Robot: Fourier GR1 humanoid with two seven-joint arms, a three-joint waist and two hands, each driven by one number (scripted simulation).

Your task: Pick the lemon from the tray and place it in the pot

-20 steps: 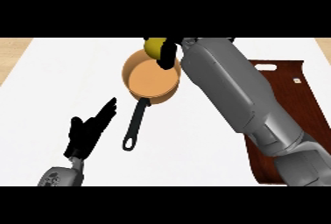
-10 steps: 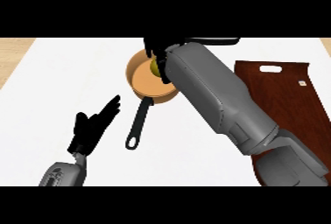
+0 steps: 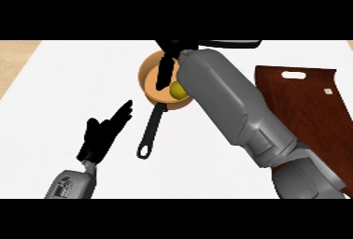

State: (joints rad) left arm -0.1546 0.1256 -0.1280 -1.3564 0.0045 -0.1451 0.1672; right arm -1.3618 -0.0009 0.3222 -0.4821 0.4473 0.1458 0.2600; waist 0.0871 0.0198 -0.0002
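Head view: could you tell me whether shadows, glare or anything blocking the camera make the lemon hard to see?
In the head view the light is flat, with no glare or strong shadows; the lemon lies in the pot, partly hidden by the right forearm, and the right hand crosses the pot's rim.

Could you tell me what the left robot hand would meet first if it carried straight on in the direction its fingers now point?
Probably the pot: the left robot hand is open, fingers aimed up and right toward its black handle and bowl. Height is unclear, so it might pass above the handle.

No readable text, labels or numbers anywhere.
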